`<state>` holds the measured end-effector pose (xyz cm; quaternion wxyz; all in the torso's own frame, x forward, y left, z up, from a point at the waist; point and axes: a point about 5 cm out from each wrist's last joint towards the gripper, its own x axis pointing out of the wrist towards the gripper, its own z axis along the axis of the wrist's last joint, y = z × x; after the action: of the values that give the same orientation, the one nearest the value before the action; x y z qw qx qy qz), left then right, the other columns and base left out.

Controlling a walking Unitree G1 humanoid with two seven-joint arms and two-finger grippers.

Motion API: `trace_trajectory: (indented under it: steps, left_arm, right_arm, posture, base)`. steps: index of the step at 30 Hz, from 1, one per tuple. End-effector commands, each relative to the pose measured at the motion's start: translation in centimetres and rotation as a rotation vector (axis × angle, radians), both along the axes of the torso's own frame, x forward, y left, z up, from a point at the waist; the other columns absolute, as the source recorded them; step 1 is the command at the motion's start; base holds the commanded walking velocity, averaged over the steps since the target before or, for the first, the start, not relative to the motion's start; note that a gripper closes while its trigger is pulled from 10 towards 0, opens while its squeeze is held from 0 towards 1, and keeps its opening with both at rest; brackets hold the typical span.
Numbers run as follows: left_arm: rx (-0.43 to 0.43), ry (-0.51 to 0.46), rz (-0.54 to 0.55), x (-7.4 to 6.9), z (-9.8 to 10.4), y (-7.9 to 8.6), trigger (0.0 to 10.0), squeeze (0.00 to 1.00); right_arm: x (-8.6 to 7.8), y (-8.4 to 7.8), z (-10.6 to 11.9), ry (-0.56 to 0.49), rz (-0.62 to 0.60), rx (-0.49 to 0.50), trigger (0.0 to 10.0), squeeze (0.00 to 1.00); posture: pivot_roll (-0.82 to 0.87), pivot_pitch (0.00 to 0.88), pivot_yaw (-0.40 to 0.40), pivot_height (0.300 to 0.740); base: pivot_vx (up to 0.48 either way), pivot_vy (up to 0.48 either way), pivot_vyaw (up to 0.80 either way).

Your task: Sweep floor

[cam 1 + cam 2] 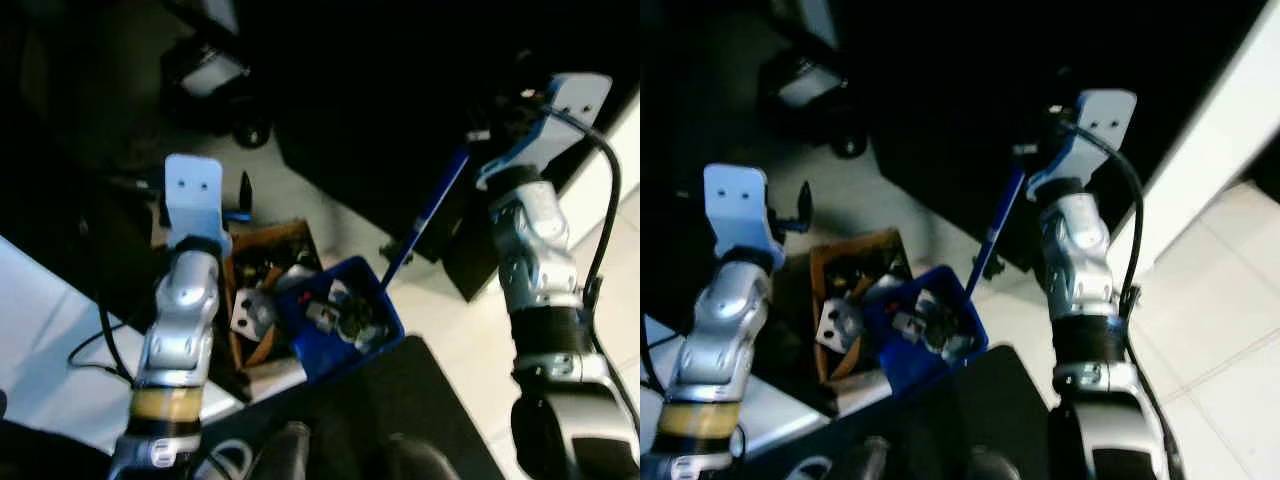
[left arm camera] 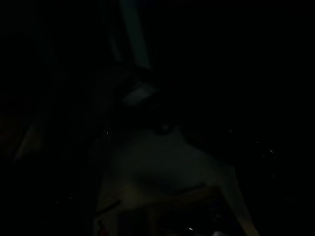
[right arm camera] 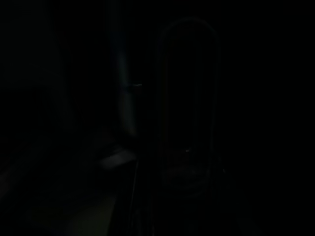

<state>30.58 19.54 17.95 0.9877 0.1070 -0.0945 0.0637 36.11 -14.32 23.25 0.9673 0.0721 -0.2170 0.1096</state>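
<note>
Far left: pale floor strip with a thin black cable looping across it. Left arm raised over that strip, white wrist plate on top. Left gripper just past the plate, beyond the far left corner of a brown box; one black finger visible against dark ground, so cannot tell how wide the fingers stand, and nothing seen in their hold. Further back, in the gloom, a wheeled cart with a black caster on the floor. Left wrist view almost black: a pale floor patch, a dim shape of the cart and the brown box at the bottom edge, no more.

Centre: box full of mixed odds and ends, touching the blue dustpan just to its right. Dustpan off the floor, overlapping the box's right side, tilted, open top facing up, with grey and dark debris lying inside. Blue handle rising aslant from the dustpan's far right edge, up and rightward into shadow.

Right: handle's upper end meeting the right gripper, well above the dustpan itself. Fingers lost in the dark there, so cannot tell whether closed round the handle or merely beside it. Right arm bent upward below, over pale tiles. Right wrist view nearly black: a faint bluish shaft, likely the handle.
</note>
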Motion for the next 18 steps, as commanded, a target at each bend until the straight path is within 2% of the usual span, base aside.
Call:
trace_trajectory:
  steps: [1, 16, 18]
  left_arm:
    - [0.008, 0.033, 0.006, -0.16, -0.73, 0.11, 10.0, 0.00]
    - [0.010, 0.039, 0.006, -0.08, -0.79, 0.11, 10.0, 0.00]
    - [0.011, 0.040, 0.006, -0.08, -0.82, 0.12, 10.0, 0.00]
  right_arm:
    - [-0.19, -0.30, 0.81, -0.042, -0.007, 0.037, 10.0, 0.00]
    - [-0.17, -0.42, 0.90, -0.044, -0.013, 0.045, 10.0, 0.00]
    - [-0.16, -0.46, 0.83, -0.037, -0.011, 0.066, 10.0, 0.00]
  posture:
    - [0.03, 0.078, 0.003, 0.740]
    - [0.03, 0.079, 0.003, 0.740]
    - [0.03, 0.079, 0.003, 0.740]
  base:
    - [0.000, 0.000, 0.79]
    - [0.000, 0.000, 0.78]
    - [0.000, 0.000, 0.00]
